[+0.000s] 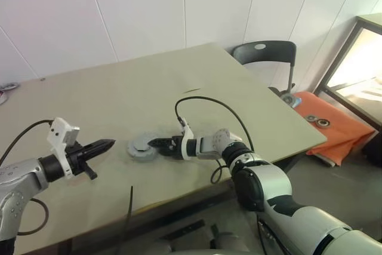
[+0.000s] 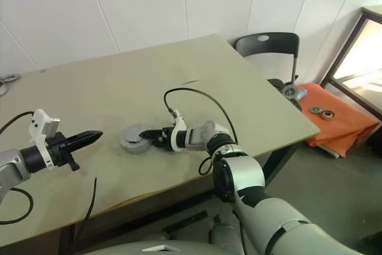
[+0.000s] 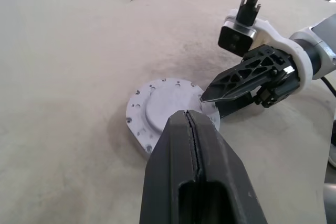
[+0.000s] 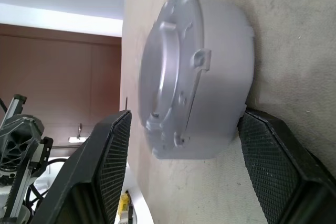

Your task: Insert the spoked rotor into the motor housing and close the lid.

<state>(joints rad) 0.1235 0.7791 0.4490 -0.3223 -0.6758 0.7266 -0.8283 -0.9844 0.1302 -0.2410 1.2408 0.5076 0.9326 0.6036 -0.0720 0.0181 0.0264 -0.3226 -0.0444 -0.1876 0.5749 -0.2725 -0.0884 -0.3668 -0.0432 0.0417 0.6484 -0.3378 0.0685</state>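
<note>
Closed motor housing on the table, right gripper around it, left gripper raised.

Head view: the motor housing (image 1: pixel 142 148) sits lid-on near the table (image 1: pixel 179 82) front edge — the right gripper (image 1: pixel 156 145) reaches it; the left gripper (image 1: pixel 106 144) hangs apart, fingers pressed together. Left wrist view: one right fingertip (image 3: pixel 206 97) touches the lid (image 3: pixel 165 106) rim. Right wrist view: the spread fingers (image 4: pixel 107 161) flank the housing — contact unclear.
</note>
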